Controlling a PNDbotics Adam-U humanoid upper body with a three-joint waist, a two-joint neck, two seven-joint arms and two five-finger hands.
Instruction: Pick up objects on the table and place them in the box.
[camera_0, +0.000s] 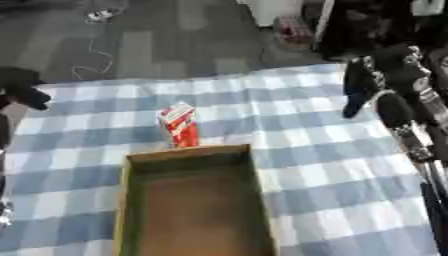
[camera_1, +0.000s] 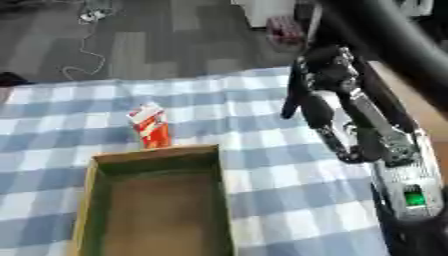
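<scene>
A red and white carton (camera_0: 178, 125) stands upright on the blue-checked tablecloth (camera_0: 332, 165), just beyond the far rim of the open cardboard box (camera_0: 188, 151). Nothing shows inside the box. My right hand (camera_1: 319, 75) hangs above the cloth's far right part, well to the right of the carton, open with its fingers pointing down and holding nothing. At the left edge a dark shape, apparently my left hand (camera_0: 22, 87), is level with the table's far edge and apart from the carton.
Beyond the table's far edge lies grey floor with a white cable (camera_0: 92, 62). A white cabinet (camera_0: 271, 10) and a red item (camera_0: 293, 30) stand at the back right. My right forearm (camera_1: 394, 150) crosses the right side.
</scene>
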